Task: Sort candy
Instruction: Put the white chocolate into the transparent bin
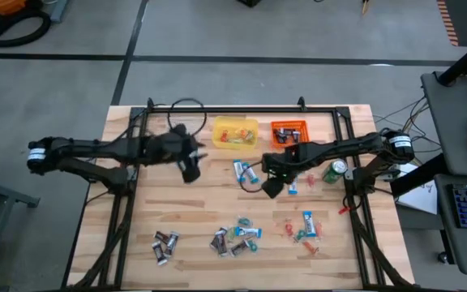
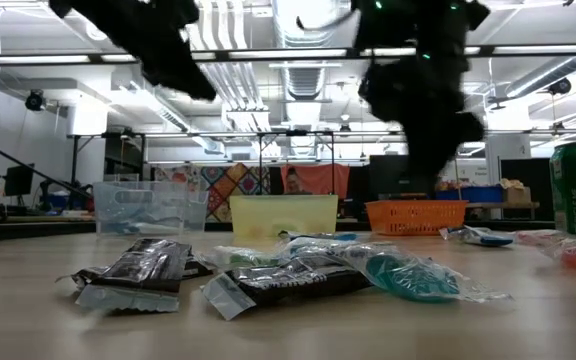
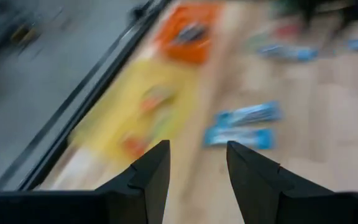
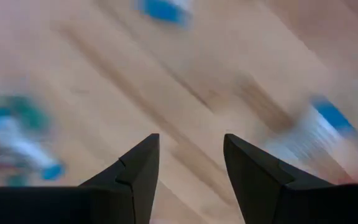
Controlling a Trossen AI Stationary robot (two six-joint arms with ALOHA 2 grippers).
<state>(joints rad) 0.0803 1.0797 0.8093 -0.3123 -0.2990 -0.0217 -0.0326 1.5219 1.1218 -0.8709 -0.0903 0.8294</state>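
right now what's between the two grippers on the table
In the high view, two blue-and-white candies lie on the wood between the open left gripper and the open right gripper; otherwise that stretch is bare.

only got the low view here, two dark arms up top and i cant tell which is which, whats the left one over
Observer: The left gripper hangs by the clear tub, just left of the yellow tub; its jaws are open and empty.
Operator: and the right one
Observer: The right gripper is mid-table, right beside a pair of blue-and-white candies, jaws open, holding nothing.
Operator: whats in the tubs, i only see their sides
Observer: The yellow tub holds a few small red and green sweets; the orange tub holds dark-wrapped pieces.
Operator: any candy behind the front pile
Observer: Yes, a loose group of blue-and-white and small red sweets lies on the right, below the green can.
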